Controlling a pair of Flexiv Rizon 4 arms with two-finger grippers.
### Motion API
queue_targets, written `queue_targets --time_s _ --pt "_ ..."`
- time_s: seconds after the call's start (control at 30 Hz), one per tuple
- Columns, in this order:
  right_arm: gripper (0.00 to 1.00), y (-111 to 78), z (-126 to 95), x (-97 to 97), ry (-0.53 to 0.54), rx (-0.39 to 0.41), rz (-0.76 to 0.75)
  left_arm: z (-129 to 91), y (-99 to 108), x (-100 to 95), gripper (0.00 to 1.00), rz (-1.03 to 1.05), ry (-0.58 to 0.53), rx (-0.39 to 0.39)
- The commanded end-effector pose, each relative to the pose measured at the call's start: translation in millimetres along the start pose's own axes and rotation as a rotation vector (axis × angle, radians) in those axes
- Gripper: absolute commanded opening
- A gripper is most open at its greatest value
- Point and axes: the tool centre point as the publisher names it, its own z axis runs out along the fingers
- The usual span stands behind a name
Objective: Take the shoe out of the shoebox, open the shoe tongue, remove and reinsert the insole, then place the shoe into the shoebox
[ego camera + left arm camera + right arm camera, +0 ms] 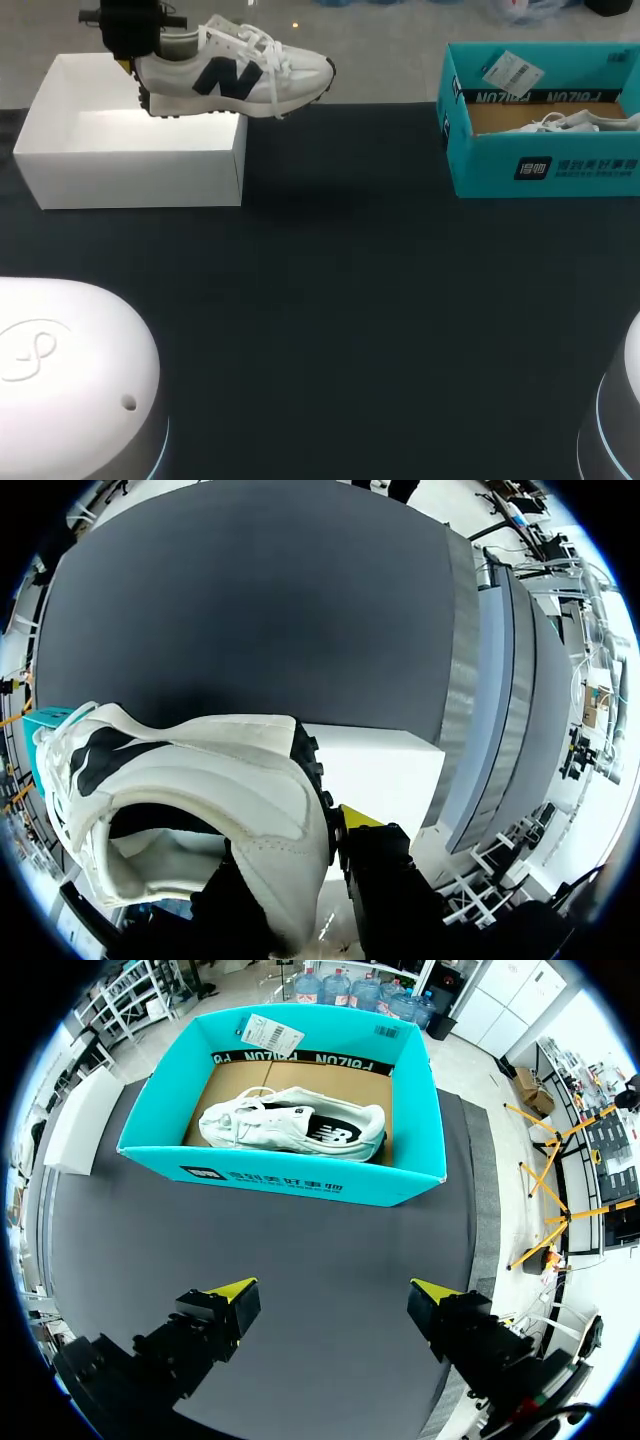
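A white sneaker (235, 75) with a dark side logo hangs level in the air over the right part of an open white box (130, 150), toe pointing right. My left gripper (140, 45) is shut on its heel. In the left wrist view the heel collar (270, 810) sits between the fingers, one yellow tip (360, 818) showing outside the heel. A teal shoebox (540, 150) stands at the far right with a second white sneaker (295, 1125) lying inside. My right gripper (335, 1295) hovers open over the dark table, in front of the teal shoebox (280, 1175), holding nothing.
The dark table (340, 300) stretches between the two boxes and toward the front. A paper tag (512, 72) hangs on the teal box's back wall. The arms' white bases (70, 380) fill the front corners.
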Motion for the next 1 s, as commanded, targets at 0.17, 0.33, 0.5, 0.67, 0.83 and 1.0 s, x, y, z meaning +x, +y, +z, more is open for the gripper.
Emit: queue_targets --time_s 0.17,0.33,0.5,0.67,0.83,1.0 --pt "1.00 0.1 0.4 0.0 0.000 -0.001 0.000 -0.5 -2.9 2.2 0.00 0.000 -0.004 -0.029" --pt "1.00 0.1 0.4 0.0 0.000 -0.001 0.000 -0.5 -2.9 2.2 0.00 0.000 -0.004 -0.029" --pt "1.00 0.1 0.4 0.0 0.000 -0.001 0.000 0.2 -16.4 -2.7 0.00 0.006 -0.002 0.044" --pt "1.00 0.1 0.4 0.0 0.000 -0.001 0.000 1.5 -36.3 -11.3 0.00 0.010 -0.010 0.101" --pt "1.00 0.1 0.4 0.0 0.000 -0.001 0.000 -3.5 -55.2 -20.1 0.00 0.010 -0.014 0.102" --pt "1.00 0.1 0.4 0.0 0.000 -0.001 0.000 -14.9 -74.8 -32.4 0.00 -0.013 -0.001 0.074"
